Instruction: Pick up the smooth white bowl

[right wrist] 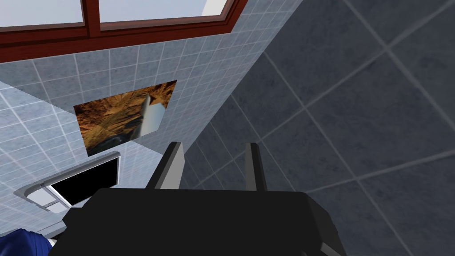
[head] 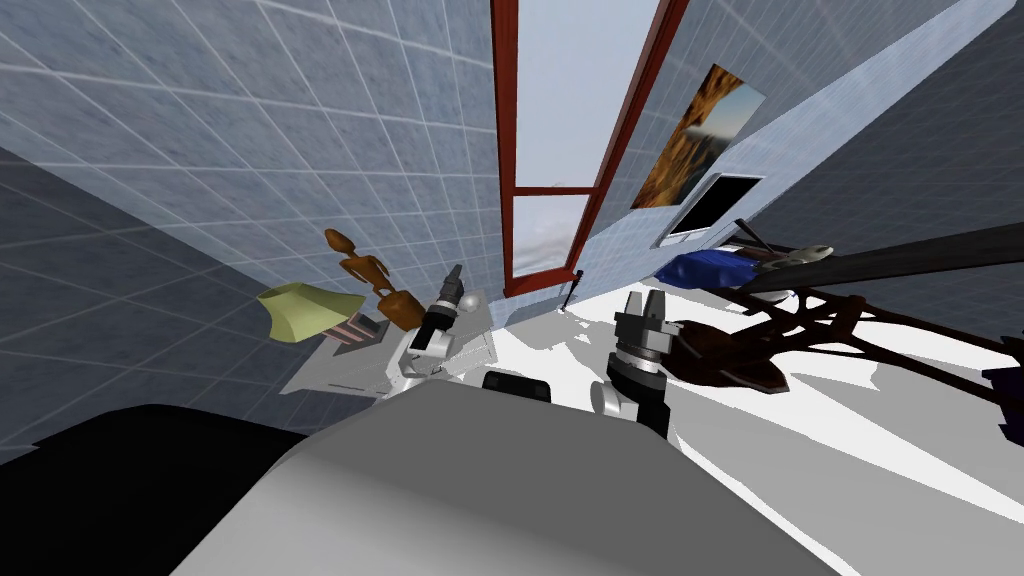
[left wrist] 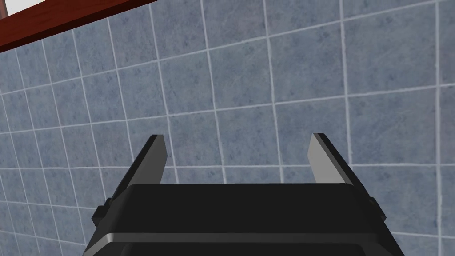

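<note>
A small pale round thing [head: 468,303] sits on a grey tabletop [head: 340,375], right beside my left arm; I cannot tell whether it is the bowl. My left gripper [head: 452,280] is raised above that tabletop. Its fingers [left wrist: 153,158] stand wide apart with nothing between them, before a blue tiled wall. My right gripper [head: 645,303] is held up over the white floor, near a dark wooden table [head: 740,360]. Its fingers [right wrist: 173,164] stand narrowly apart and hold nothing. A pale greyish dish-like shape [head: 800,256] lies on that dark furniture, beside a blue bundle [head: 705,268].
The grey tabletop also carries a yellow-green lampshade [head: 305,310], a brown figurine [head: 375,280] and stacked books [head: 355,328]. A red-framed window [head: 545,150] stands ahead, with a picture [head: 695,135] and a dark screen [head: 715,205] to its right on the same wall.
</note>
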{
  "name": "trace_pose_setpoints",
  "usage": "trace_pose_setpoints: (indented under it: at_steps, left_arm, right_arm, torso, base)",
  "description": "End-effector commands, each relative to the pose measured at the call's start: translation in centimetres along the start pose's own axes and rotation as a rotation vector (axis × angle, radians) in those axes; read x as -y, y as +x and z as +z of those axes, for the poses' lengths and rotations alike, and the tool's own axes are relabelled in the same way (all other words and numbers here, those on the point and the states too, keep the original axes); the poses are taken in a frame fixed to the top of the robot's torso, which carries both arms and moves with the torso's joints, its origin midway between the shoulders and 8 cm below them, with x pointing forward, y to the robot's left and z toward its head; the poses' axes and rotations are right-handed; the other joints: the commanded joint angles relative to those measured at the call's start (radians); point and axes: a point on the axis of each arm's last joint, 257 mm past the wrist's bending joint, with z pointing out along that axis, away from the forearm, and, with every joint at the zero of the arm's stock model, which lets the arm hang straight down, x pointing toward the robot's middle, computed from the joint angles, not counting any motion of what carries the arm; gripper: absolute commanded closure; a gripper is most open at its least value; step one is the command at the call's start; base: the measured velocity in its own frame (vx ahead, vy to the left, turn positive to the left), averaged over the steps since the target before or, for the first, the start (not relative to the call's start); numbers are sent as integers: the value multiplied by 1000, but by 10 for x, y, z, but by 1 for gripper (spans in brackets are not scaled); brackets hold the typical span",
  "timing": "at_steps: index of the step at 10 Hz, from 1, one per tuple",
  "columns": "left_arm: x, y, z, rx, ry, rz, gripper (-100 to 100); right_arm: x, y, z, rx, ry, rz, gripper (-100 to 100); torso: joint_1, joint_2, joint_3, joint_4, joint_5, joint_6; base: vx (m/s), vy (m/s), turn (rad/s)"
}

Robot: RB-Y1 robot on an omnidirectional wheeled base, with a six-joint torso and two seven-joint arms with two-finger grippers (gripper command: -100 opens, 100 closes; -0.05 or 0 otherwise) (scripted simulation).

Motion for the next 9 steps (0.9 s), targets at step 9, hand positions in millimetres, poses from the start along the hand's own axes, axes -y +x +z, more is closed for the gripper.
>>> trace_pose_setpoints:
  at_steps: [9]
  left_arm:
    - [-89, -19, 19, 44, -283, -32, -100]
  right_arm:
    - [0, 0, 0, 0, 0, 0, 0]
  torso:
    - [1, -1, 0, 0, 0, 0]
  base:
    - [-11, -19, -49]
